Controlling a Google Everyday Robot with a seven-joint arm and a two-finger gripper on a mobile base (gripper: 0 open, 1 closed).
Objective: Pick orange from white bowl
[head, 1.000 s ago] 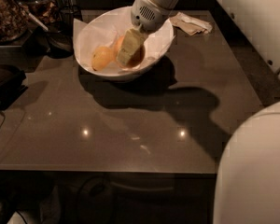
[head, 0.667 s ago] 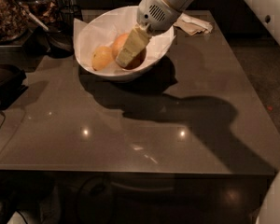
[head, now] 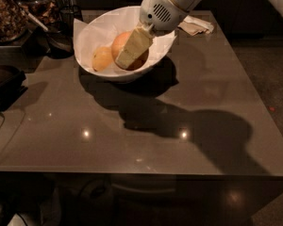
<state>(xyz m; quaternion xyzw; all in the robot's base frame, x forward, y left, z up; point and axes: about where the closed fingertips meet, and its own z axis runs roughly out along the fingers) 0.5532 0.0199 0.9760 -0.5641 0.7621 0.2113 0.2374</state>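
Dark grey tabletop, far left portion: paper-lined white bowl containing orange just beside a paler yellowish fruit; gripper angled down into bowl, against orange's front, clamped or spread cannot be told.

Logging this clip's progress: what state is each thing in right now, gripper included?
white bowl: upright on the table, paper-lined.
orange: inside the bowl, partly hidden by the gripper.
paler fruit: resting in the bowl, left of the orange.
gripper: lowered into the bowl, at the orange.
crumpled napkin: lying on the table beyond the bowl.
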